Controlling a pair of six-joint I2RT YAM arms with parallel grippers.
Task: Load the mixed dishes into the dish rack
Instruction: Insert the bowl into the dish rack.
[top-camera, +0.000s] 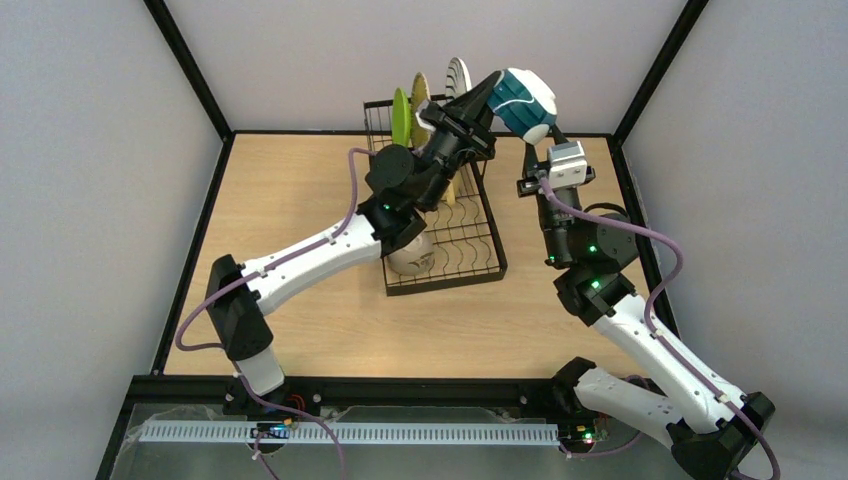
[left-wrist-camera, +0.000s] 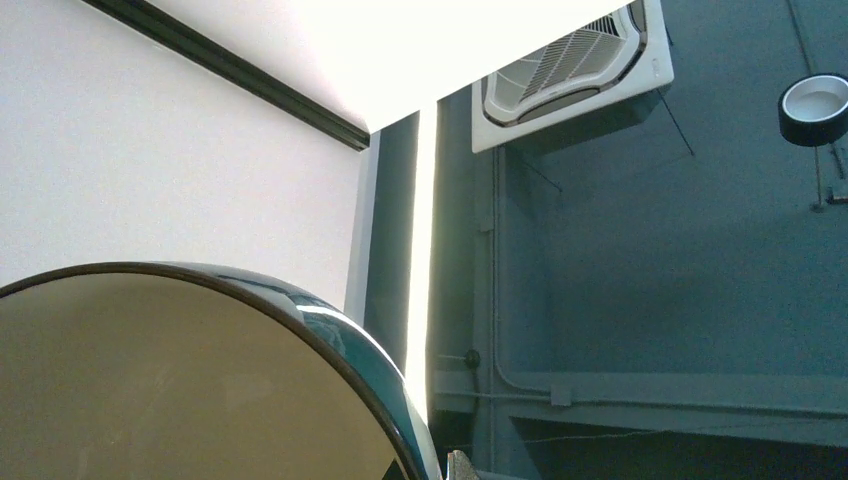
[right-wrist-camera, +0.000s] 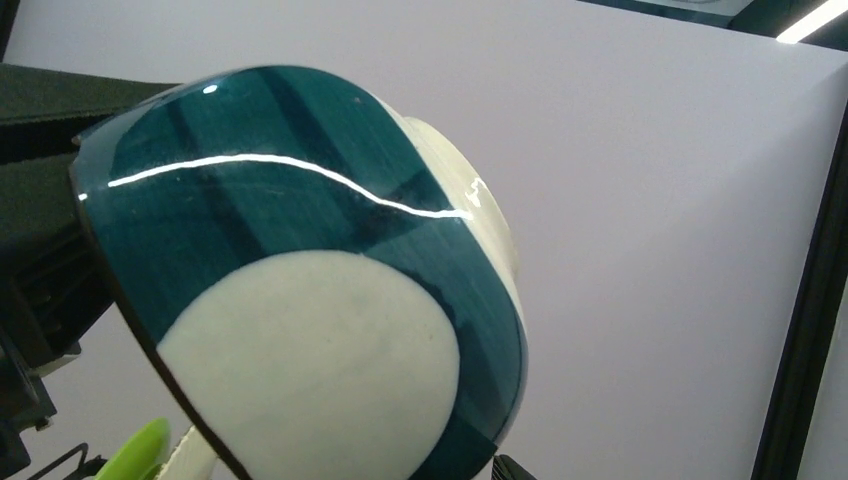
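One glossy ceramic bowl (top-camera: 527, 100), dark teal outside with large white patches and pale inside, hangs in the air above the far right corner of the black wire dish rack (top-camera: 495, 262). The left gripper (top-camera: 494, 86) is pressed together on its rim. The right gripper (top-camera: 541, 145) sits just below the bowl, its jaws spread; whether it touches the bowl cannot be told.

Soft, even room light; a glare streak crosses the glossy bowl (right-wrist-camera: 300, 200); a wall panel blows out white.
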